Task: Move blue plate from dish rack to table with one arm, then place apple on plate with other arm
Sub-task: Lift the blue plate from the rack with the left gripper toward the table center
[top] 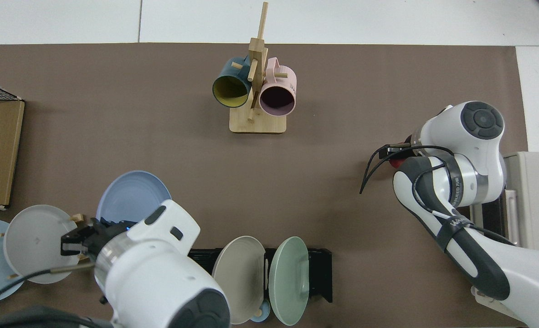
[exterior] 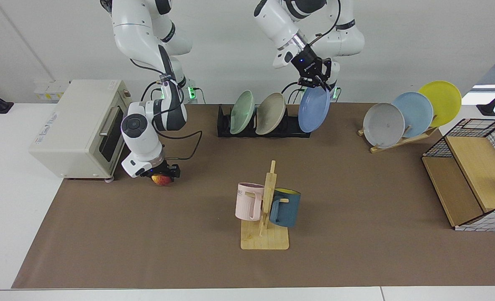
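We hold the blue plate (exterior: pixel 314 109) in the air with the left gripper (exterior: pixel 314 82), which is clamped on the plate's top rim. The plate hangs below the gripper, almost upright, and it does not touch the dish rack (exterior: pixel 264 125) or the table (exterior: pixel 356 188). The rack stands low beside the plate, toward our right arm, with a green plate (exterior: pixel 242 112) and a beige plate (exterior: pixel 270 113) in its slots. In the top view, the blue plate (top: pixel 130 196) shows just ahead of the left gripper (top: pixel 84 234), away from the rack (top: pixel 317 273).

Our right gripper (exterior: pixel 163 173) is low over the mat, near the toaster oven (exterior: pixel 80 127). The apple (exterior: pixel 161 179) sits between its fingers, and it looks clamped on it. We cannot tell if the apple touches the mat. In the top view, only a small red part of the apple (top: pixel 400 163) shows under the right wrist.

A mug stand (exterior: pixel 266 209) with two mugs is well apart from both grippers, in the middle of the mat. On the far side of the left gripper from the rack, three more plates lean on a wooden stand (exterior: pixel 398 140).
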